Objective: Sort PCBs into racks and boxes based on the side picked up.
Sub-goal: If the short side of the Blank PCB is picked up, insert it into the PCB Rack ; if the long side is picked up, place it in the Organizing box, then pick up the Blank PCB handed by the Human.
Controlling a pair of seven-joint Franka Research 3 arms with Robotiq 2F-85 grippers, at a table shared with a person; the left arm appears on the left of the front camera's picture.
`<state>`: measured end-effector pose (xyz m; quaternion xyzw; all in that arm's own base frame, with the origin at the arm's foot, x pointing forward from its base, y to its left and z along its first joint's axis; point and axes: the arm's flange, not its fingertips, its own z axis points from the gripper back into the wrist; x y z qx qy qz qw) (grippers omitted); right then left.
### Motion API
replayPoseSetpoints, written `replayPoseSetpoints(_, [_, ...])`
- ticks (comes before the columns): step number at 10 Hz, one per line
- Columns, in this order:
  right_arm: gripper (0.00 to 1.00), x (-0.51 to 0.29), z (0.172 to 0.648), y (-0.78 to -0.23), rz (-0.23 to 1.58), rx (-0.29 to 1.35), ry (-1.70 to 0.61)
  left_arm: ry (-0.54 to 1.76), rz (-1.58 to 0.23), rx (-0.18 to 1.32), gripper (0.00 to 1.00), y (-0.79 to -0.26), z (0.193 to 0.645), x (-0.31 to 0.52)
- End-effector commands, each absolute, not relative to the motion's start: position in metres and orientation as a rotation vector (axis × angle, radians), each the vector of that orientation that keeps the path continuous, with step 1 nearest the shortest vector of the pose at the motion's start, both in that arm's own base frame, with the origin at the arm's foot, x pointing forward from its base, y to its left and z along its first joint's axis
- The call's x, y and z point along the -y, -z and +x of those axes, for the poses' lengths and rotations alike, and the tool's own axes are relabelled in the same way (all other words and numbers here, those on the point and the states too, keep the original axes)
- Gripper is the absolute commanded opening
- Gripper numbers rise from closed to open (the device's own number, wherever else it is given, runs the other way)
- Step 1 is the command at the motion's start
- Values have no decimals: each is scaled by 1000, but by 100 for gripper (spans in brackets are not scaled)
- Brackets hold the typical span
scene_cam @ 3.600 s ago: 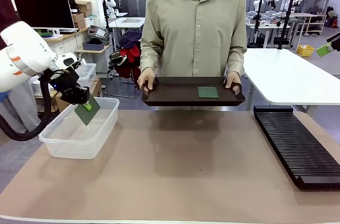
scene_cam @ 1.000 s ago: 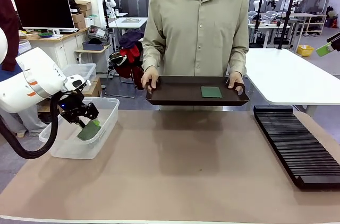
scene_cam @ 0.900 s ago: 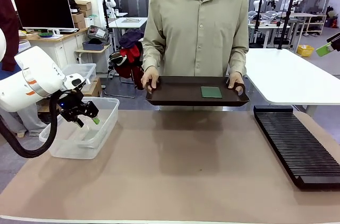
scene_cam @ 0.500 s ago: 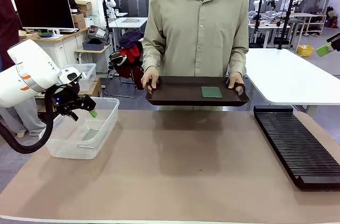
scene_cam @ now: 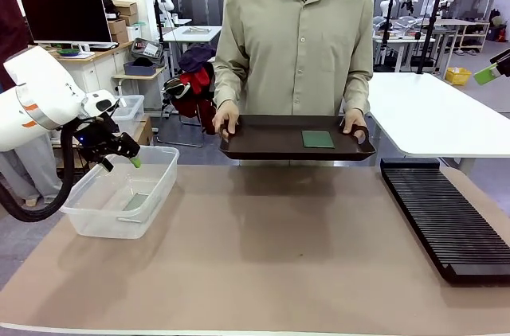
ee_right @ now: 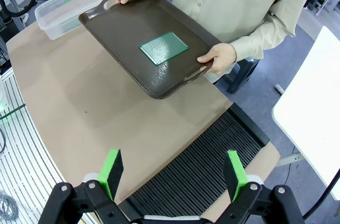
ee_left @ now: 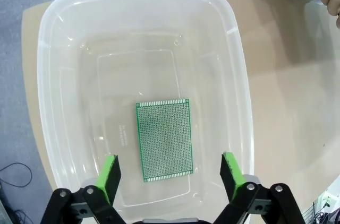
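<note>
Left gripper (ee_left: 171, 166): jaws spread wide, grasping nothing, hanging above the clear tub (ee_left: 49, 75). One green PCB (ee_left: 164, 140) lies flat on the tub floor, lower centre of the left wrist frame, under the gap between the pads and not touching them. In the front frame the tub stands at the left edge of the brown table (scene_cam: 279, 256).

Right gripper (ee_right: 173, 173): jaws likewise apart and empty, high over the table, with the black rack (ee_right: 202, 165) beneath.

Second PCB (scene_cam: 317, 138) lies flat on the right half of a dark brown tray (scene_cam: 263, 145), centre frame. A person's hands (scene_cam: 225, 121) hold the tray at its end handles. The rack runs along the right side of the front frame.
</note>
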<state>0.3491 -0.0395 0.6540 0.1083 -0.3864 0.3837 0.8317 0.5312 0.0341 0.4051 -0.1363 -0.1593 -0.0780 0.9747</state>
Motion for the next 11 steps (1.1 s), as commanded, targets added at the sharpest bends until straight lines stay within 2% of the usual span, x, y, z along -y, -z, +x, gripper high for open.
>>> replayPoseSetpoints(1, [100,38,350,-653,242,819,-819,150,-267,331,100,-414,528,-34])
replayPoseSetpoints(2, [100,38,350,-653,242,819,-819,145,-311,325,100,-416,527,-28])
replayPoseSetpoints(10, [100,38,350,-653,242,819,-819,162,-278,329,100,-411,530,-31])
replayPoseSetpoints(11, [100,38,350,-653,242,819,-819,244,-370,230,100,-419,535,-40])
